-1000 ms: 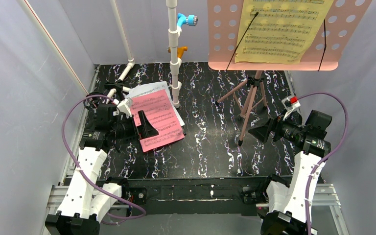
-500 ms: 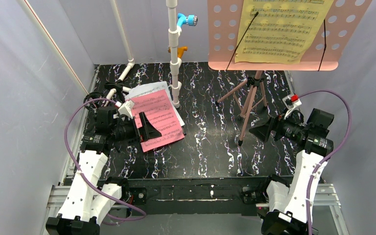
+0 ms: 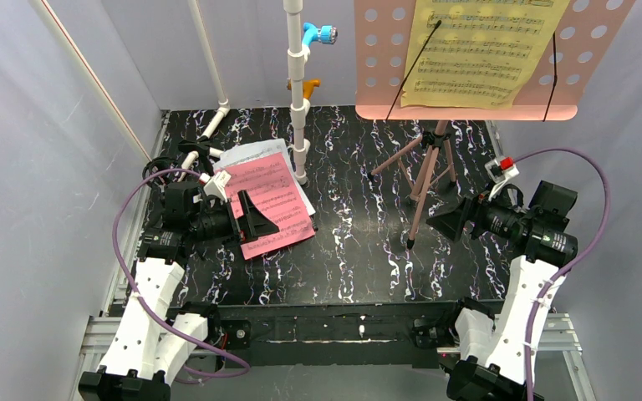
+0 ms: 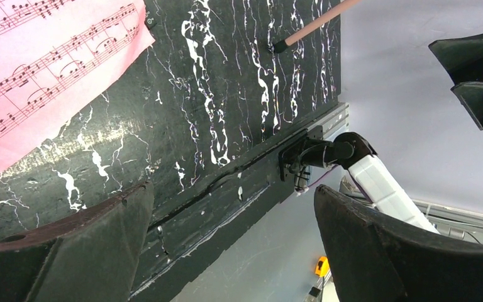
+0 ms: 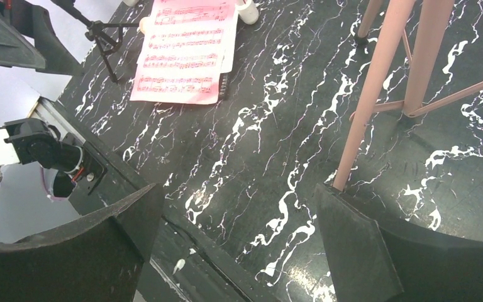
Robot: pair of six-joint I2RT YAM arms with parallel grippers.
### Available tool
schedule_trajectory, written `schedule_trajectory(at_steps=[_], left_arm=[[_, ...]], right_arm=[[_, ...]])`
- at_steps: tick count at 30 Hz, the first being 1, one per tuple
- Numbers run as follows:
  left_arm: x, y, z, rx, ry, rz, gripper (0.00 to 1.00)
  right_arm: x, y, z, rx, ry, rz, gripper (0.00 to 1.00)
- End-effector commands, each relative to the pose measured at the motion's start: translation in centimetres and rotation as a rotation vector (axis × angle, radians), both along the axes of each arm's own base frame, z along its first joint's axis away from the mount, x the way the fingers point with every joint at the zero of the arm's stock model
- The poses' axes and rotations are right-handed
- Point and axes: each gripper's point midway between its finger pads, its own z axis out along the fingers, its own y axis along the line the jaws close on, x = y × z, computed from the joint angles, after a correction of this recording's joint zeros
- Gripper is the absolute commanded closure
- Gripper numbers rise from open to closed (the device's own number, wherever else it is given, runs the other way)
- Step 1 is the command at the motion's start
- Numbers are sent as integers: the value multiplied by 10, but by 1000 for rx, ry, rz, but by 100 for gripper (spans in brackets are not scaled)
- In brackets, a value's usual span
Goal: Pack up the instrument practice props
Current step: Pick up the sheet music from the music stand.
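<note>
The pink music stand [image 3: 468,58] rises at the back right on tripod legs [image 3: 425,175], with a yellow sheet-music page [image 3: 485,50] on its hole-punched desk. A pink page [image 3: 269,205] lies on the table's left side over a white page [image 3: 251,154]. My left gripper [image 3: 255,219] hovers open above the pink page's near left part, holding nothing. In the left wrist view [image 4: 233,251] the pink page [image 4: 50,56] is at the upper left. My right gripper [image 3: 450,224] is open and empty, just right of the stand's nearest leg [image 5: 377,94]; its jaws [image 5: 239,245] frame bare table.
A white pipe frame [image 3: 298,92] with a blue fitting [image 3: 322,33] and an orange one [image 3: 305,83] stands behind the pages. A small black tripod [image 5: 104,31] sits at the far left. A black comb-like clip [image 5: 224,85] lies against the pink page's edge. Grey walls close in the sides.
My left gripper has shifted a little to the right over the pink page. The right wrist has risen slightly. Both stay open; the pages and stand have not moved.
</note>
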Motion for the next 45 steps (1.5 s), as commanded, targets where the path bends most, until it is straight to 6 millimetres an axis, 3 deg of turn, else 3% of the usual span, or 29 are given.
schedule_trajectory(at_steps=[1, 28, 33, 45], left_arm=[[-7, -6, 8, -48, -11, -34, 2], [-10, -9, 16, -82, -29, -50, 2], [-10, -9, 15, -82, -29, -52, 2], [-10, -9, 17, -84, -32, -50, 2]], right_arm=[[-4, 4, 19, 1, -37, 23, 2], [-4, 2, 57, -65, -106, 44, 2], [-4, 1, 71, -90, -142, 49, 2], [-2, 5, 127, -96, -262, 74, 1]])
